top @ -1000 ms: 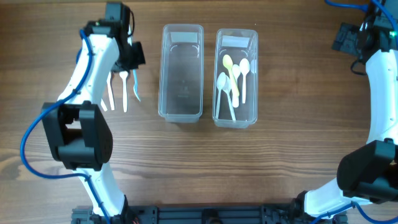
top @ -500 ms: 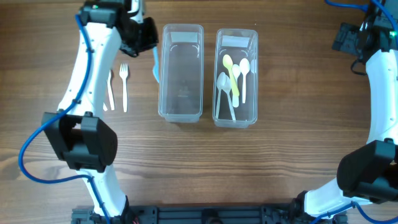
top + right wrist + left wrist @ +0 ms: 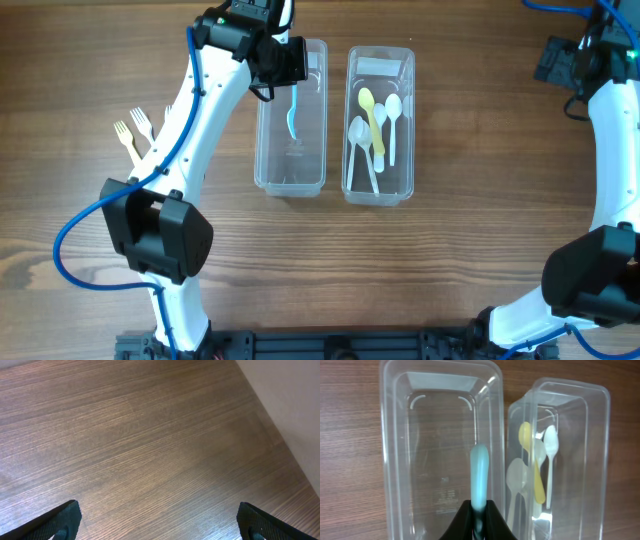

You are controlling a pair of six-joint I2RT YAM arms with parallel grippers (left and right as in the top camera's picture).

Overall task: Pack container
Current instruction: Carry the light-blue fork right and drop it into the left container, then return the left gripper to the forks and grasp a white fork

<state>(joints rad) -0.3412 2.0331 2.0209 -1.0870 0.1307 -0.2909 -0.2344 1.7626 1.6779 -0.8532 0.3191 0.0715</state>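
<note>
The left arm (image 3: pixel 195 120) is reaching up from its base at the near edge of the worktop (image 3: pixel 480 260). Its long white link is slanting toward the far side, and its wrist is bending rightward over the far end of the left container (image 3: pixel 291 182). The left hand (image 3: pixel 479 512) is pinching a light-blue utensil (image 3: pixel 479 472) by one end, fingers pressed tight against it. In the wrist view the utensil is pointing straight out from the fingertips along the length of the container. In the overhead view the utensil is lying within the container's outline, roughly along its middle. Whether it is touching the clear floor cannot be told. The right container (image 3: pixel 380 195) is sitting just beside the left one and is holding a yellow spoon (image 3: pixel 372 112) among several white spoons (image 3: pixel 392 115). Three forks (image 3: pixel 133 128) are lying on the wood to the left of the arm, well apart from the containers. The right arm (image 3: pixel 610 150) is standing along the right edge of the worktop, folded up toward the far corner. The right hand (image 3: pixel 159 522) is hanging spread wide over bare wood, gripping nothing.
</note>
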